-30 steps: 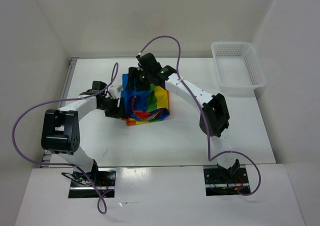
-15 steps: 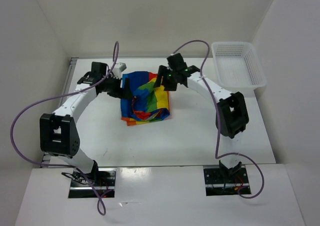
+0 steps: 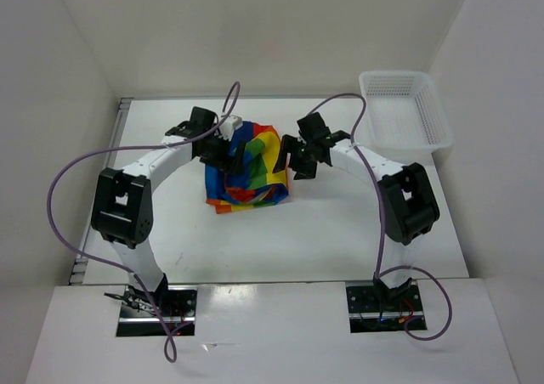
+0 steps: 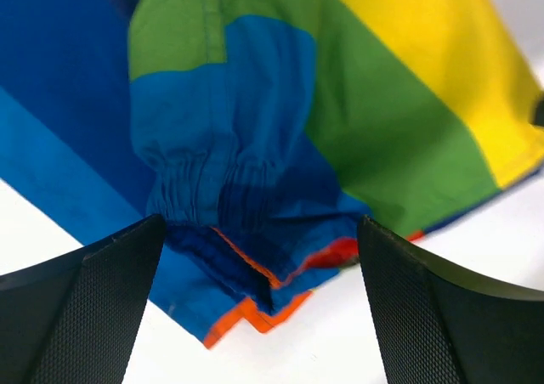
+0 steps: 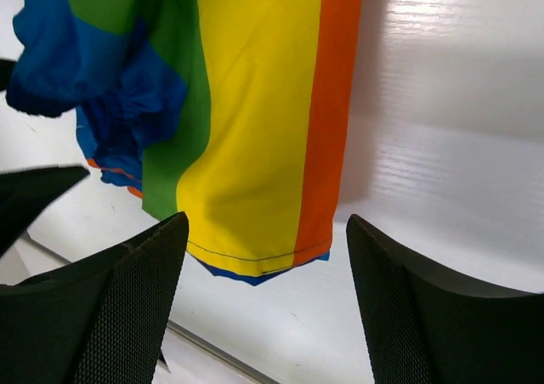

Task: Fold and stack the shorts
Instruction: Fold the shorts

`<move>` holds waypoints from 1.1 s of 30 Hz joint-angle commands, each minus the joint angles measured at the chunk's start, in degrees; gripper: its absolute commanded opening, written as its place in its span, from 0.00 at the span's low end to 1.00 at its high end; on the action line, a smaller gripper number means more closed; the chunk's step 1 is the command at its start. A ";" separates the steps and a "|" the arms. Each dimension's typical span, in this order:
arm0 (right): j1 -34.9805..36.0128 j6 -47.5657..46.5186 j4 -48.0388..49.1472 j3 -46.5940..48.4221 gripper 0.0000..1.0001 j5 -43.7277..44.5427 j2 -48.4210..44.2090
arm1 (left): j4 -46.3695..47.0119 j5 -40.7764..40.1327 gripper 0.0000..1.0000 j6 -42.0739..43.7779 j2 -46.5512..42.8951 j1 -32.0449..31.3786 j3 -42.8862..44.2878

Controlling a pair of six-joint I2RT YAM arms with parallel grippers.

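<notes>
Soft rainbow-striped fabric shorts (image 3: 248, 170) lie bundled on white table (image 3: 357, 231), toward far side. Left gripper (image 4: 262, 231): jaws wide, empty, over blue gathered edge. Right gripper (image 5: 265, 231): jaws wide, empty, at yellow-orange edge; cloth contact unclear. White mesh plastic basket (image 3: 405, 112) well apart.

We see bright, even light from above, casting only soft shadows. Glare streaks the counter (image 5: 442, 27) in the right wrist view; the shorts (image 4: 255, 146) seem slightly blurred close up.
</notes>
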 commanded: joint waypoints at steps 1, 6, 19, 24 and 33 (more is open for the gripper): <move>-0.32 -0.28 5.54 -1.92 0.80 -2.49 -0.58 | 2.68 -3.06 1.00 0.23 1.60 0.22 4.43; -0.86 1.65 10.99 -4.48 0.79 -9.16 2.66 | 2.06 -5.71 1.00 0.23 4.68 0.22 7.77; -1.38 0.33 11.53 -4.04 0.31 -6.54 7.77 | 2.50 -2.02 0.91 0.23 9.25 0.84 9.27; -1.38 -0.89 10.47 -3.42 0.31 -6.54 7.77 | 5.58 -0.61 0.53 0.23 8.64 0.83 6.91; -1.38 -3.80 7.31 -2.81 0.50 -3.65 4.97 | 2.69 1.94 0.00 0.23 7.68 2.15 14.71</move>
